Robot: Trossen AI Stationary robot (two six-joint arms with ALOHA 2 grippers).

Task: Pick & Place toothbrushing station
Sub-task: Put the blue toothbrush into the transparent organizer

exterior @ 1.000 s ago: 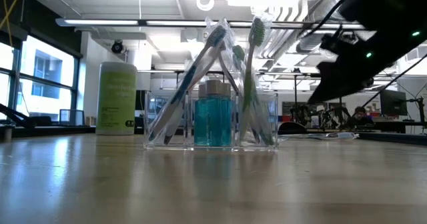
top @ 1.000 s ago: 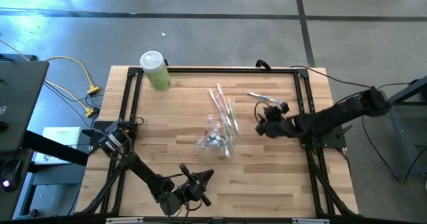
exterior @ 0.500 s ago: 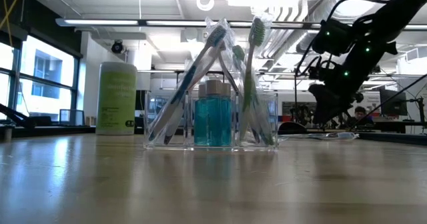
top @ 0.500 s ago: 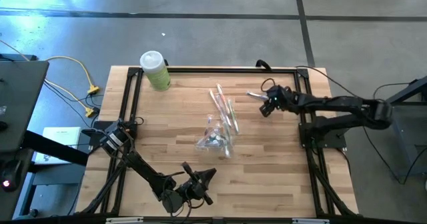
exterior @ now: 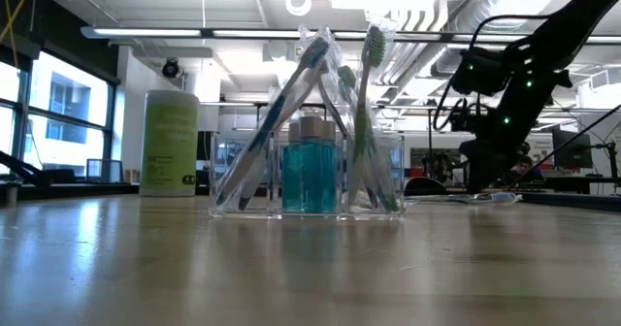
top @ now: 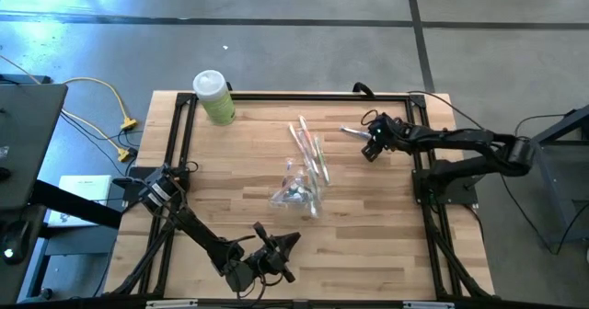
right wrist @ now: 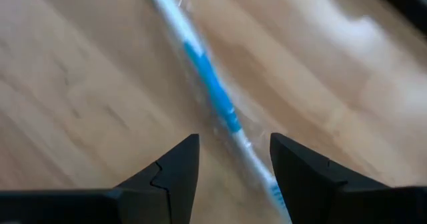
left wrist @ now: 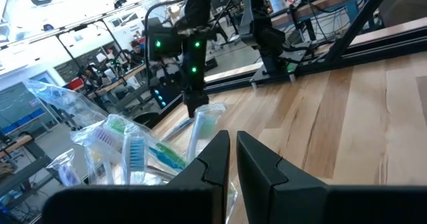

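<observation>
From above, the right gripper [top: 371,147] was seen over a wrapped toothbrush [top: 352,131] lying on the table [top: 230,180] near the far right corner, apart from the clear organizer [top: 301,182] at mid-table. The left gripper [top: 276,249] was parked at the near edge.

At table height, toothbrushes and a blue bottle [exterior: 309,179] were seen standing in the organizer, a green canister [exterior: 170,144] behind.

In the left wrist view, its fingers [left wrist: 257,164] were pressed together.

In the right wrist view, the fingers [right wrist: 173,167] were spread around the toothbrush, not touching it.
</observation>
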